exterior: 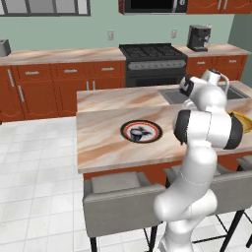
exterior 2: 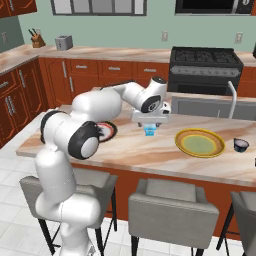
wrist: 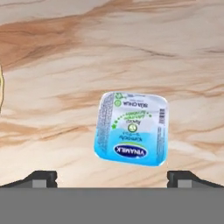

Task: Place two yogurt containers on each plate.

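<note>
Gripper [wrist: 112,178], jaws spread wide, hovers above the light blue yogurt cup [wrist: 131,128] at frame centre; skewed cup risks slipping on closure.

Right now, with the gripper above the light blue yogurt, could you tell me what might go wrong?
1. The light blue yogurt cup sits slightly rotated between the open gripper fingertips, so closing could twist or pinch it off-centre.
2. The yellow plate is empty, and a dark cup sits beyond it; a hasty carry could overshoot.
3. The black-rimmed plate seems to hold one cup already; miscounting is possible.
</note>
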Available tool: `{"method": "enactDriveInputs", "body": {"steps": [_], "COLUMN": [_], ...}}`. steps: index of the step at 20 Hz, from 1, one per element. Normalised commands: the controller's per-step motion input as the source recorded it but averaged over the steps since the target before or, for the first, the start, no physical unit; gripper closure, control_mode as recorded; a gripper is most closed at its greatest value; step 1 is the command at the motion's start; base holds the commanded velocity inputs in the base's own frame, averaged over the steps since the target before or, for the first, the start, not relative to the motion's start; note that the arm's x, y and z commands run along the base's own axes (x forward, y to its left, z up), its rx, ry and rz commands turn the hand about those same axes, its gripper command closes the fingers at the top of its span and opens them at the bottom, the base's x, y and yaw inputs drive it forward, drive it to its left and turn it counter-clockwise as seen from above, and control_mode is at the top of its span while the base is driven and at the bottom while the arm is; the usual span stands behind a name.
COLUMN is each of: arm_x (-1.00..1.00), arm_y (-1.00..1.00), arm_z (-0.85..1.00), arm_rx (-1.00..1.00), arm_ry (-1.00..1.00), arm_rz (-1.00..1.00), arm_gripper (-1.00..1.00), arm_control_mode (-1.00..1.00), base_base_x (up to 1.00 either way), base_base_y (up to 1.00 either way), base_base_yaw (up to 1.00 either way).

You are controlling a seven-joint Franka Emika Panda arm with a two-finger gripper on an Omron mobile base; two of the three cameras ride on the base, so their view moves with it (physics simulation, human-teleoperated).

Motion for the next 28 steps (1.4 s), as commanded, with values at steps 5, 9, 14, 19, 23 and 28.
{"method": "enactDriveInputs", "body": {"steps": [5, 9, 14, 19, 23, 28], "arm_x": [0.33, 0.13, 0.07, 0.0, 0.0, 0.04], "arm_y": [0.06, -0.05, 0.0, 0.0, 0.0, 0.01], "arm_z": [-0.08, -0.13, -0.22, -0.19, -0.21, -0.2], "arm_rx": [-0.07, -0.07, -0.09, -0.08, -0.03, 0.0], "arm_ry": [0.08, 0.08, 0.04, 0.0, 0.0, 0.0], "arm_rz": [0.0, 0.0, 0.0, 0.0, 0.0, 0.0], "arm_gripper": [-1.0, -1.0, -1.0, -1.0, -1.0, -1.0], "arm_control_mode": [-1.0, -1.0, -1.0, -1.0, -1.0, -1.0], "base_base_x": [0.0, 0.0, 0.0, 0.0, 0.0, 0.0], "base_base_y": [0.0, 0.0, 0.0, 0.0, 0.0, 0.0], "base_base_yaw": [0.0, 0.0, 0.0, 0.0, 0.0, 0.0]}}
